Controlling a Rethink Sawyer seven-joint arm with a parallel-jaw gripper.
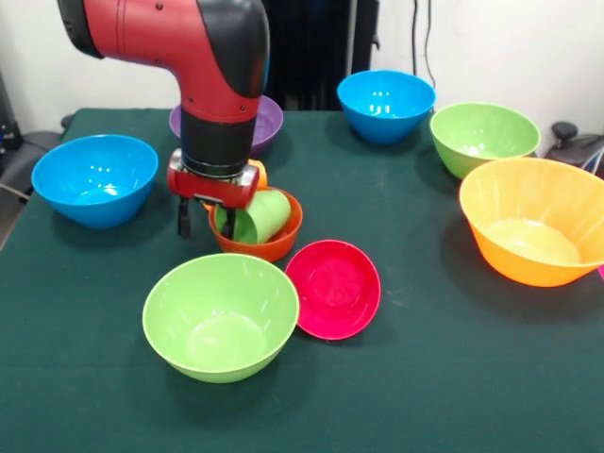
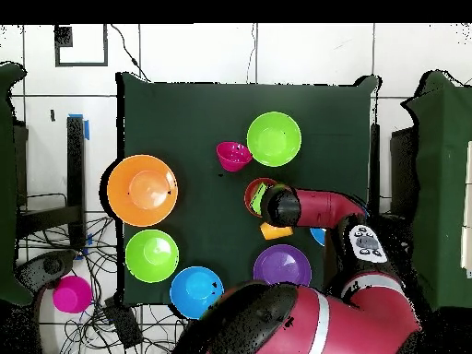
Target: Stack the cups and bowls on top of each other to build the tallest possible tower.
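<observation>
Gripper low over the worktop, two dark fingertips showing below the red wrist, set apart; one fingertip stands at the rim of the light green cup, the other clear to the side. Cannot tell whether it has hold of the cup rim or merely stands beside it. The cup lies tilted on its side inside the small orange-red bowl, mouth toward the gripper. A bit of the orange cup shows just behind the wrist. The magenta bowl leans, tipped, against the near light green bowl. Other bowls are spread wide: blue, purple, second blue, second light green, large orange. No tower yet, by the look of it. Judgement: the step in hand is seating the green cup. Doing it well means righting it before release, since a cup left slanted gives no level seat for the next piece.
</observation>
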